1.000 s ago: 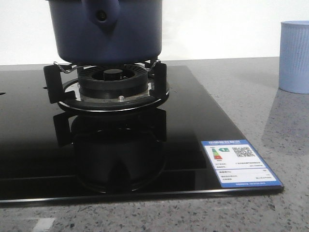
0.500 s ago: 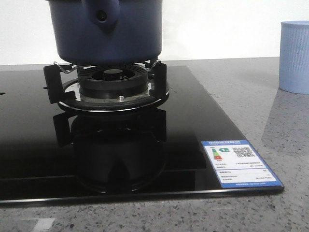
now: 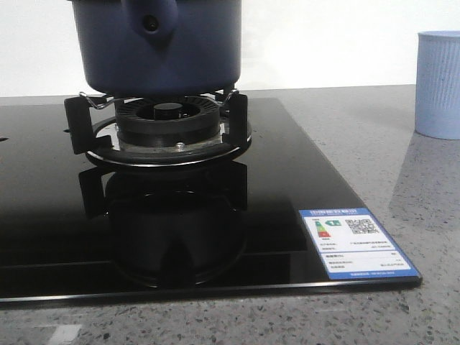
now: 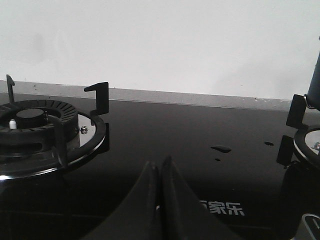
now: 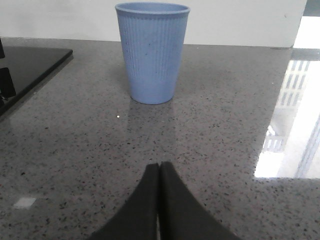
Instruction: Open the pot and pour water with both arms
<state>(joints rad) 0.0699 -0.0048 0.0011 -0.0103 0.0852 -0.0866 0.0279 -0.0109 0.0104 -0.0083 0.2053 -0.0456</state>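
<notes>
Pot (image 3: pixel 158 47) sits on the burner (image 3: pixel 167 122), cup (image 3: pixel 438 83) upright well right of it, apt for pouring. Left gripper (image 4: pixel 159 172) and right gripper (image 5: pixel 159 172) are both closed, empty.

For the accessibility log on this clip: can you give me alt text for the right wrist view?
A light blue ribbed cup stands upright on a speckled grey countertop, straight ahead of the right gripper, whose dark fingers are pressed shut with nothing between them. The corner of a black glass hob shows at one edge.
</notes>
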